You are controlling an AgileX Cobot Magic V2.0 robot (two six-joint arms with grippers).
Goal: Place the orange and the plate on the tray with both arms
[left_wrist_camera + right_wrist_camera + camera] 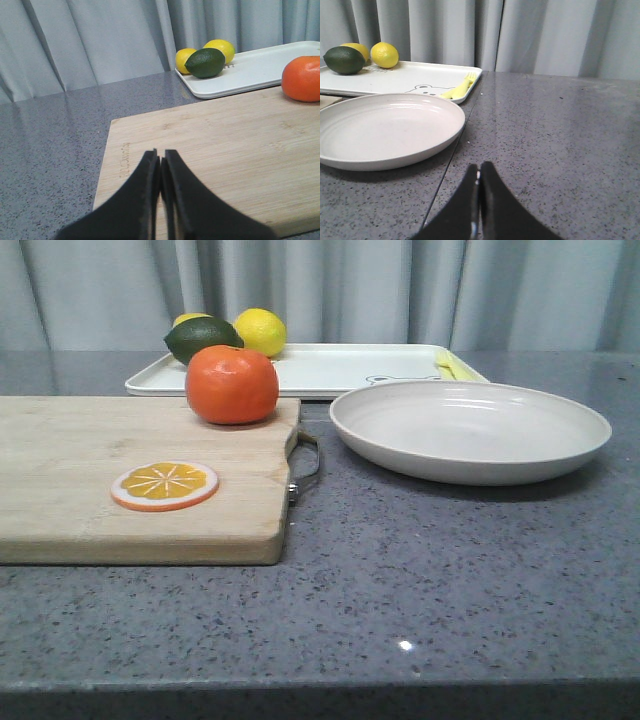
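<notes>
Your left gripper (160, 172) hangs over the near end of the cutting board (70, 460) with fingers pressed together, holding nothing; your right gripper (479, 187) is likewise closed and empty over bare counter, near the plate (470, 430). The orange (232, 383) sits at the board's far right corner, just short of the tray (340, 368). Open before you reach, or you'll knock the orange rolling. The plate's shallow rim may slip, and lemons (260, 331) and a lime (203, 337) crowd the tray's left.
</notes>
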